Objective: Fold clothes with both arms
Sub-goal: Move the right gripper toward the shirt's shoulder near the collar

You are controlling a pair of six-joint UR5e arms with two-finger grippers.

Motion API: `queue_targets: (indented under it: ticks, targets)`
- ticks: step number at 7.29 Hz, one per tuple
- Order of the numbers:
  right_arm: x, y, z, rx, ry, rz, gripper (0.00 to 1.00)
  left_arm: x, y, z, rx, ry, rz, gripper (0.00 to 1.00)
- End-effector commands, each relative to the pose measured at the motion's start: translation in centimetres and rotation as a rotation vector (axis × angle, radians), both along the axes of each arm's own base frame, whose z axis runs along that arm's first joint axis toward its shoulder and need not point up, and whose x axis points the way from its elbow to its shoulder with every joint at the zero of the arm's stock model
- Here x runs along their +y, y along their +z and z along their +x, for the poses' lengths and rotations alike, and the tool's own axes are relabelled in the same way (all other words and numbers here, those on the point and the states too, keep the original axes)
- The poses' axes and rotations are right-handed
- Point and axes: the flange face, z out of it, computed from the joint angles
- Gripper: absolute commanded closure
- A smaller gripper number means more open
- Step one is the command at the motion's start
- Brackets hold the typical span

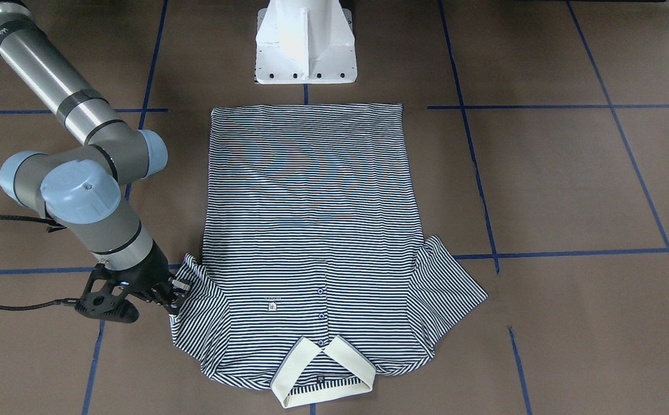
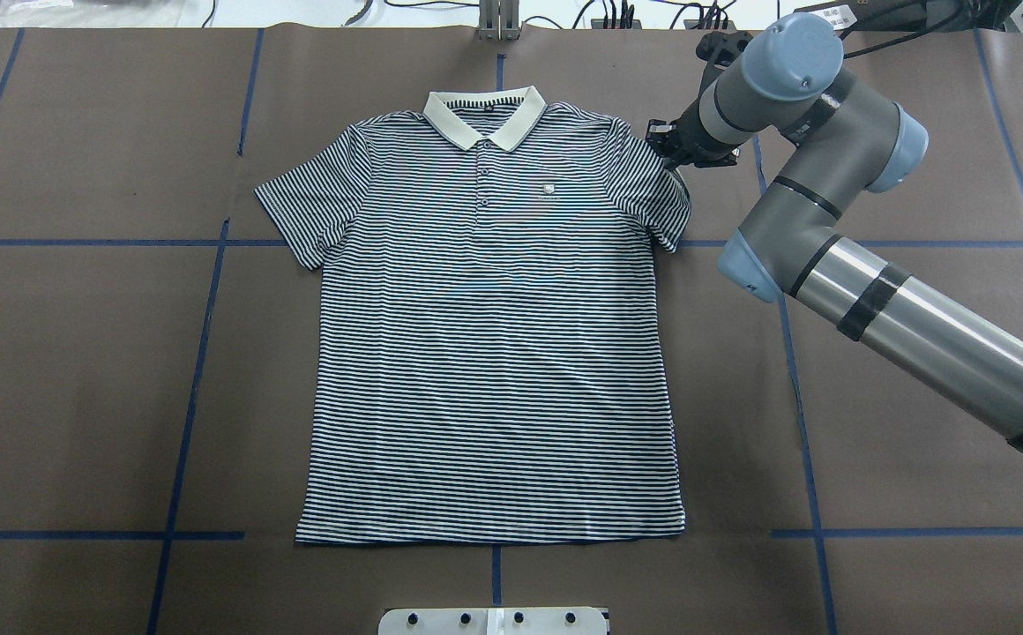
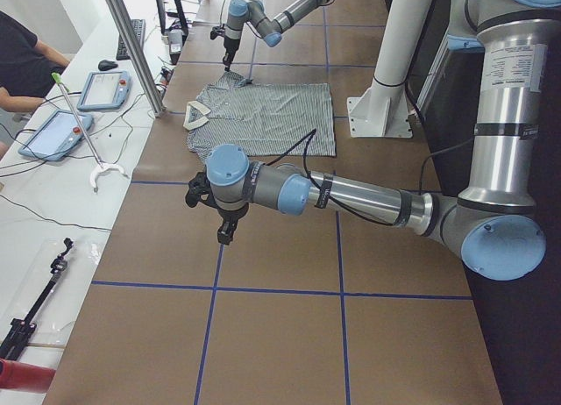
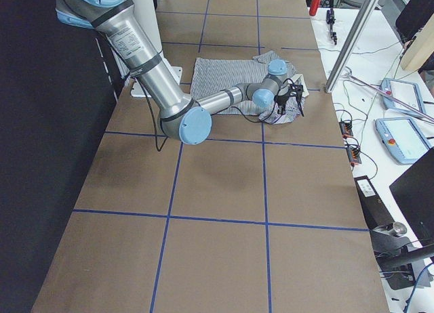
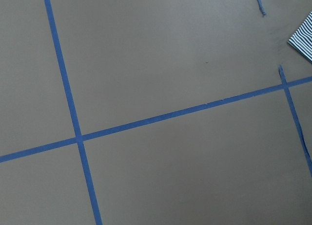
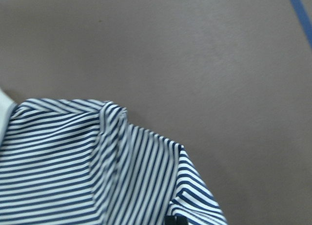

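navy-and-white striped polo shirt (image 2: 489,353) lies flat, face up, mid-table on the brown taped table (image 2: 79,353); judged light and limp, best taken at sleeve hems and shoulders. black right gripper (image 1: 176,290) appears clamped on one sleeve edge; left gripper (image 3: 225,234) hangs well apart and is empty, and i cannot tell whether it is open.

Brown, blue-taped table (image 2: 79,370) bears the striped polo shirt (image 2: 494,353), flat

The right arm (image 2: 829,168) reaches far out, bent at the elbow, the right hand (image 1: 176,294) down low. The left arm (image 3: 351,195) stretches out flat, the left hand (image 3: 225,234) pointing down. The right hand grips the shirt's sleeve; the left is empty, though whether it is open I cannot tell.
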Motion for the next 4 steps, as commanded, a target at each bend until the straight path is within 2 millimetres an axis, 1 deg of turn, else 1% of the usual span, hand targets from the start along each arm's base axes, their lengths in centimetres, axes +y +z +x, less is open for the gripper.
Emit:
queue_targets:
  ticks: [1, 2, 3, 4]
  targets:
    - [1.1, -7.7, -5.8, -0.039, 0.052, -0.048, 1.00, 0.0, -0.2, 0.0, 0.002, 0.000, 0.007, 0.00]
    - [-1.2, -9.9, -8.6, 0.006, 0.076, -0.058, 1.00, 0.0, -0.3, 0.0, 0.002, 0.000, 0.010, 0.00]
    - [-2.6, -9.7, -9.8, 0.042, 0.096, -0.065, 1.00, 0.0, -0.3, -0.1, 0.002, -0.001, 0.010, 0.00]
    - [-2.9, -9.7, -9.9, 0.050, 0.107, -0.061, 1.00, 0.1, -0.3, -0.1, 0.005, 0.000, 0.010, 0.00]
